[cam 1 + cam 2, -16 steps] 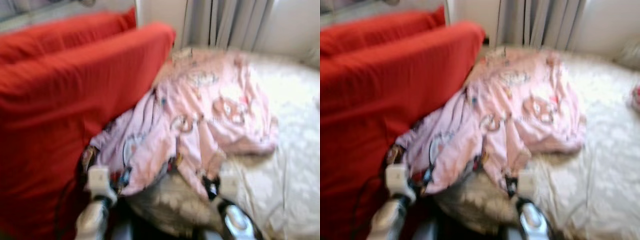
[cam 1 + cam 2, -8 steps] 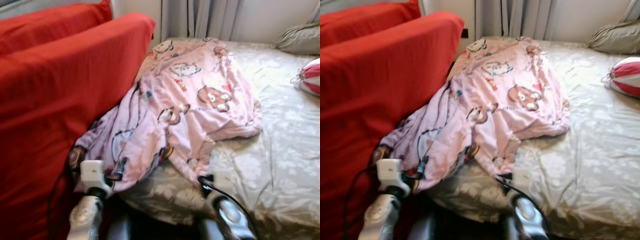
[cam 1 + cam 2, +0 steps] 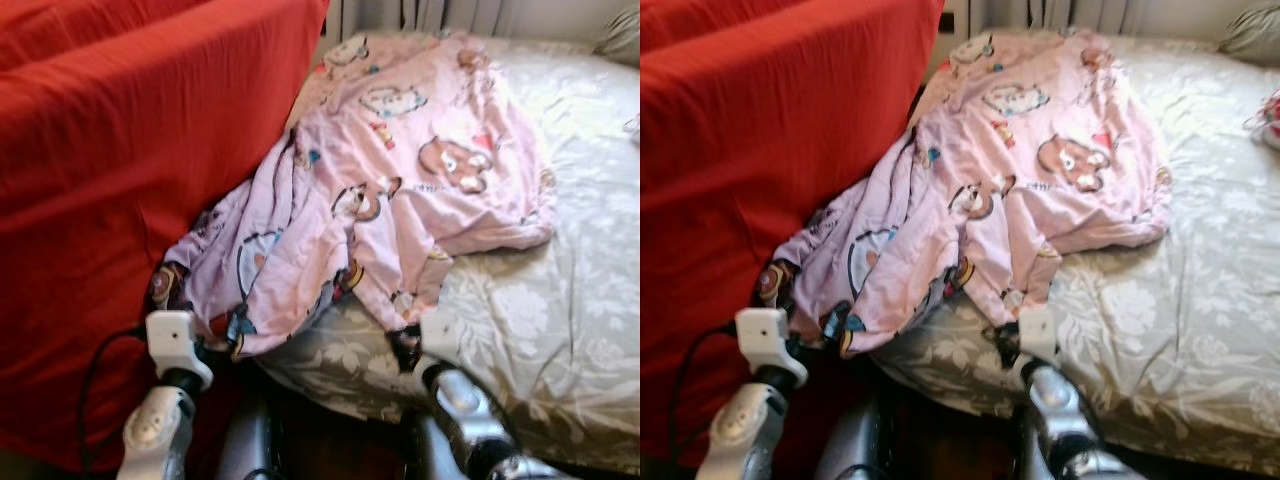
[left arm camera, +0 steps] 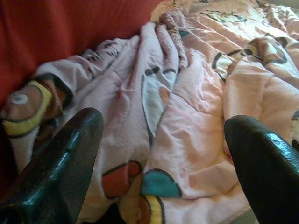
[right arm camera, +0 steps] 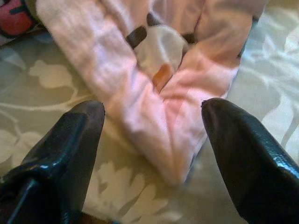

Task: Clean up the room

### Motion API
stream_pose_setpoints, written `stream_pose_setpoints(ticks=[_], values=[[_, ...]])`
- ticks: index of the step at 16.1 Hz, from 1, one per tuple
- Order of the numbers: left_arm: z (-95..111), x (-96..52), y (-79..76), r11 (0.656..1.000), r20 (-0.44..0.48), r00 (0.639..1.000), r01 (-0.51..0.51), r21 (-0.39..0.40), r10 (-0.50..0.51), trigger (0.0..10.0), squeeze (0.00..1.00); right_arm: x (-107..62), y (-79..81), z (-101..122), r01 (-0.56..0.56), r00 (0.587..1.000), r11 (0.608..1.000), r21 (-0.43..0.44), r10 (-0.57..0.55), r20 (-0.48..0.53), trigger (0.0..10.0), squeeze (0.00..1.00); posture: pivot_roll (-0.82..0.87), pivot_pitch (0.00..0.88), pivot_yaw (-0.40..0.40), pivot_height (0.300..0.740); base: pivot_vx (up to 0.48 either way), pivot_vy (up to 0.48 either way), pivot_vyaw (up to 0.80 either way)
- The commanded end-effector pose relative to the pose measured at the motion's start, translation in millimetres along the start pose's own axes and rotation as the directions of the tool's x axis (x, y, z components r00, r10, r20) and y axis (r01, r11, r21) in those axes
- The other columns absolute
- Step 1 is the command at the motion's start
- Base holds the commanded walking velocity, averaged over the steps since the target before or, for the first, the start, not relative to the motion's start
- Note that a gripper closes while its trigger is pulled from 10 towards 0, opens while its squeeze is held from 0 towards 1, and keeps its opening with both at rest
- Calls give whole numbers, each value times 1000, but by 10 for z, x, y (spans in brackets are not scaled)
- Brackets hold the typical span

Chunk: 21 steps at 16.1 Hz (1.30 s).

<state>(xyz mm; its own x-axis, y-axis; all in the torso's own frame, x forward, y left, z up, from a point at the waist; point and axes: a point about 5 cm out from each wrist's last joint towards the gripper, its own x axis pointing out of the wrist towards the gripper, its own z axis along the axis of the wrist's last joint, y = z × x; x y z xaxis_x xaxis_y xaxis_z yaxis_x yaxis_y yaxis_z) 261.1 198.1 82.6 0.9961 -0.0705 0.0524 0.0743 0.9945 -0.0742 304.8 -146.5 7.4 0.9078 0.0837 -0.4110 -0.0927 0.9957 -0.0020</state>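
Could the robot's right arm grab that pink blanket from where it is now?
Probably yes. The right gripper is open, with a hanging corner of the pink blanket right between its fingers at the edge of the bed. Nothing stands between them.

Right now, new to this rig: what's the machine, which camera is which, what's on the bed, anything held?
It is a humanoid robot with two silver arms, each ending in two black fingers. The two wide pictures come from its head, looking down; the two close-ups come from cameras on its wrists.

A pink blanket lies crumpled on a bed, against a red sofa.

The left gripper and right gripper are both open at the blanket's near edge, fingers either side of its folds. Nothing is held.
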Motion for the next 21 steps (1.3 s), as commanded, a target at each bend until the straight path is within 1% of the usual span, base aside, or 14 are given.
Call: stream_pose_setpoints(ticks=[1,3,5,7,9,12,13,15,18,21], values=[[25,-40,41,1000,-9,1000,-13,-1,13,10000,0,1,39,-36,-14,999,1000,-11,14,-30,10000,0,180,229,36,587,0,0,0],[51,-87,43,1000,-11,1000,-16,1,16,10000,0,27,37,26,-12,1000,1000,-23,12,-22,10000,0,192,241,37,587,0,0,0],[52,-154,43,1000,-30,999,-15,1,15,10000,0,33,21,23,-1,999,999,-49,-1,-43,10000,0,199,252,42,587,0,0,0],[63,-179,49,1000,-39,999,-15,2,15,10000,0,32,-1,7,14,998,998,-60,-17,-60,10000,0,202,253,44,587,0,0,0],[65,-210,56,1000,-57,998,-17,8,17,10000,0,22,-72,-38,67,992,994,-84,-76,-103,10000,0,203,254,47,587,0,0,0],[75,-228,50,1000,-67,998,-13,8,14,10000,0,25,-76,-36,79,990,993,-83,-88,-108,10000,0,208,255,53,587,0,0,0],[77,-228,50,1000,-69,998,-13,10,14,10000,0,27,-75,-29,85,990,994,-74,-92,-103,0,0,210,254,52,587,0,0,0],[85,-226,53,1000,-74,997,-14,12,14,10000,0,34,-57,-13,86,991,994,-70,-92,-99,0,0,210,252,54,587,0,0,0],[91,-215,61,1000,-77,997,-12,16,13,10000,0,48,-24,38,79,995,996,-45,-82,-64,0,0,212,249,57,587,0,0,0],[87,-201,58,1000,-81,997,-10,18,11,10000,0,50,-16,46,79,995,996,-40,-82,-58,0,0,211,244,56,587,0,0,0]])
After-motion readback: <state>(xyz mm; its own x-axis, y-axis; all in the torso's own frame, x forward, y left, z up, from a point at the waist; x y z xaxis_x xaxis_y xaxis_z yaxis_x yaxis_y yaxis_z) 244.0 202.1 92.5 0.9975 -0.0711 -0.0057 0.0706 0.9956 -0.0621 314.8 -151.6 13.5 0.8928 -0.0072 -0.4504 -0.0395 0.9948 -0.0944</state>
